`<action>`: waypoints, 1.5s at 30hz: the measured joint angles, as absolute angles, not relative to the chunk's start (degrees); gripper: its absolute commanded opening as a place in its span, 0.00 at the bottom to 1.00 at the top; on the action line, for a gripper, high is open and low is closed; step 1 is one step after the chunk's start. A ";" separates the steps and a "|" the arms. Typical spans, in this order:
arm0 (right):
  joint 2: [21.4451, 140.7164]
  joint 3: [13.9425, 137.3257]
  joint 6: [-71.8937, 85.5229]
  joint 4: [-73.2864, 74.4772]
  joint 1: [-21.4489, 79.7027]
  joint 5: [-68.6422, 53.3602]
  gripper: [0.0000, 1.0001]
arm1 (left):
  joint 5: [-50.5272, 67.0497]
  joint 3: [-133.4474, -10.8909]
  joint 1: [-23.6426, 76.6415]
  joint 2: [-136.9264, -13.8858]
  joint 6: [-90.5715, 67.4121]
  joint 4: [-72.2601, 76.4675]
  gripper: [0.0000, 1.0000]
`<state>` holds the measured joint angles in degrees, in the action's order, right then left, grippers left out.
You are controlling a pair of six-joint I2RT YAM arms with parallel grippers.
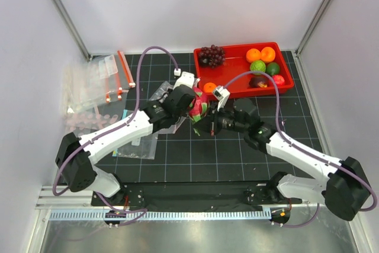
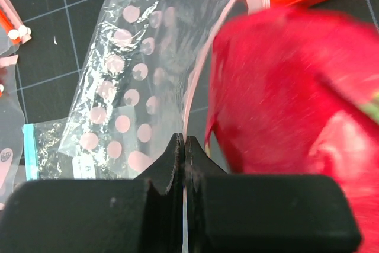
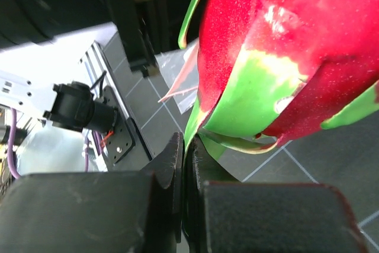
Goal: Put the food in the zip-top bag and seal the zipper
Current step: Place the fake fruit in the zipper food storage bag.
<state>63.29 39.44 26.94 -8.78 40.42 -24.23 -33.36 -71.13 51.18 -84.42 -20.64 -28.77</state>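
The pink dragon fruit (image 1: 198, 108) with green scales hangs between my two grippers above the mat. My right gripper (image 1: 208, 124) is shut on one of its green scales (image 3: 204, 125); the fruit (image 3: 284, 51) fills that wrist view. My left gripper (image 1: 188, 105) is shut on the reddish mouth strip (image 2: 192, 93) of the dotted zip-top bag (image 2: 121, 93), and the fruit (image 2: 284, 87) is close on the right of that strip. The bag (image 1: 159, 93) lies crumpled under the left wrist. The grape bunch (image 1: 211, 55), dark fruit (image 1: 258, 81) and red fruit (image 1: 278, 79) lie in the red tray (image 1: 237, 89).
The tray also holds oranges (image 1: 261, 54) and green limes (image 1: 257, 66). A plain clear bag with a teal strip (image 2: 29, 152) lies under the dotted bag. A heap of spare bags (image 1: 98, 84) sits at far left. White walls enclose the mat.
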 measured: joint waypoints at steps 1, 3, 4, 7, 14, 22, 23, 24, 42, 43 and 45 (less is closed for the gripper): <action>64.27 39.48 26.94 -9.10 40.66 -24.53 0.01 | -33.36 -70.96 50.89 -84.23 -20.69 -28.71 0.00; 66.17 39.70 26.96 -9.19 41.25 -24.93 0.01 | -33.36 -70.43 50.48 -83.88 -20.80 -28.49 0.00; 67.26 39.81 26.96 -9.19 41.60 -25.12 0.01 | -33.36 -70.19 50.41 -83.68 -20.82 -28.47 0.00; 70.08 40.29 26.94 -8.93 42.65 -25.32 0.01 | -33.36 -69.41 50.11 -82.94 -20.86 -28.32 0.00; 72.16 41.76 26.83 -8.14 43.40 -25.74 0.01 | -33.08 -69.01 50.11 -81.19 -20.78 -27.62 0.00; 72.34 44.69 24.95 -4.99 43.40 -26.55 0.01 | -30.33 -68.93 49.78 -80.47 -20.25 -27.16 0.00; 72.58 45.28 24.51 -4.23 43.40 -26.89 0.01 | -29.95 -68.64 49.78 -80.14 -20.14 -26.98 0.00; 72.86 45.80 24.12 -3.75 43.40 -27.24 0.01 | -29.61 -68.23 49.78 -79.61 -19.92 -26.68 0.00; 72.69 50.87 18.65 6.39 43.44 -36.12 0.01 | -19.03 -63.46 50.26 -71.24 -17.19 -19.88 0.00; 72.69 51.27 18.37 6.98 43.44 -36.49 0.01 | -18.63 -63.46 50.26 -71.24 -17.06 -19.86 0.00; 72.62 51.48 17.98 7.66 43.44 -36.69 0.01 | -17.58 -63.37 50.26 -71.24 -16.75 -19.70 0.00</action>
<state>72.62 51.48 17.98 7.66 43.44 -36.69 -17.58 -63.37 50.26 -71.24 -16.75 -19.70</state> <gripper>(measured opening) 0.052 0.012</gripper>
